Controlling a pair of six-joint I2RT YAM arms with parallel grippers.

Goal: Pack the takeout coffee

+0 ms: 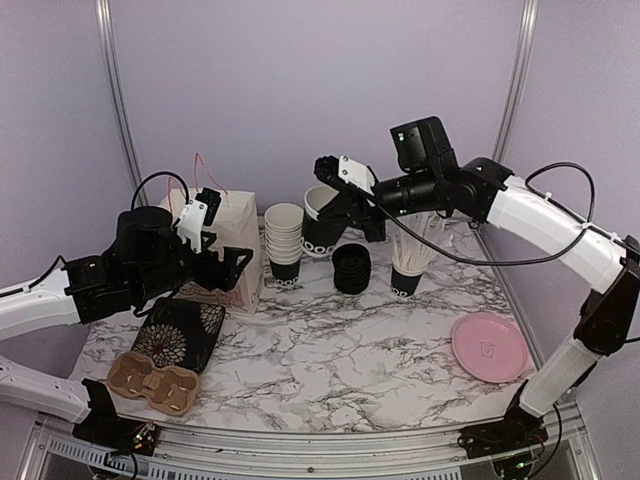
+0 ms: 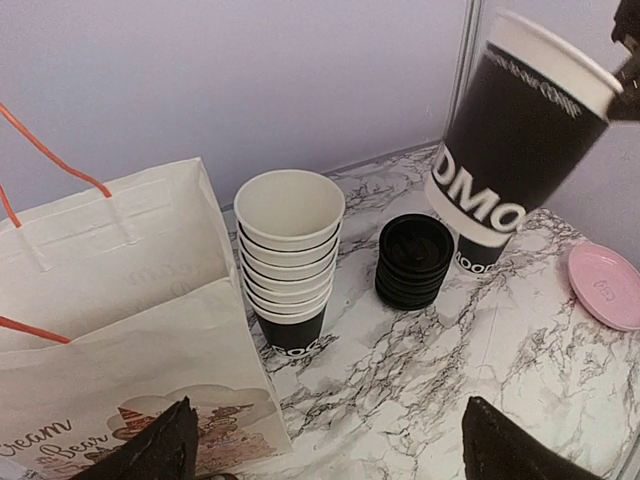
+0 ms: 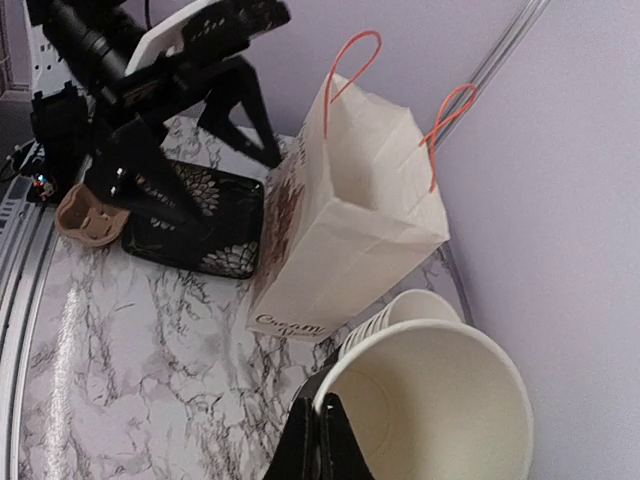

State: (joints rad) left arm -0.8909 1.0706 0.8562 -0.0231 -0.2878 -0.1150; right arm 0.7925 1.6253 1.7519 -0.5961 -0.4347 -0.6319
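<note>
Takeout coffee cup (image 1: pixel 325 228): black paper, white inside, white lettering near the base, no lid on it.

Top external view: the cup hangs tilted in the air at the back of the marble table (image 1: pixel 350 360), between the stack of nested cups (image 1: pixel 284 240) and the stack of black lids (image 1: pixel 351 268). The right gripper (image 1: pixel 338 197) is clenched on its rim. A cup of white straws (image 1: pixel 408 265) stands right of the lids and a pink plate (image 1: pixel 488 346) lies near the right edge. The left gripper (image 1: pixel 228 268) hovers at the front of the paper bag (image 1: pixel 235 245). A black floral tray (image 1: pixel 180 332) and a cardboard cup carrier (image 1: pixel 153 384) lie at near left.

Left wrist view: the two fingers (image 2: pixel 150 450) stand wide apart with nothing between them, so this claw is released. The bag is just left, upright, with its mouth open. The held cup is at upper right, tilted, above the lids.

Right wrist view: both fingers pinch the near rim of the cup, one inside and one outside. The cup's mouth faces the camera and the cup is empty. The bag stands beyond it.
</note>
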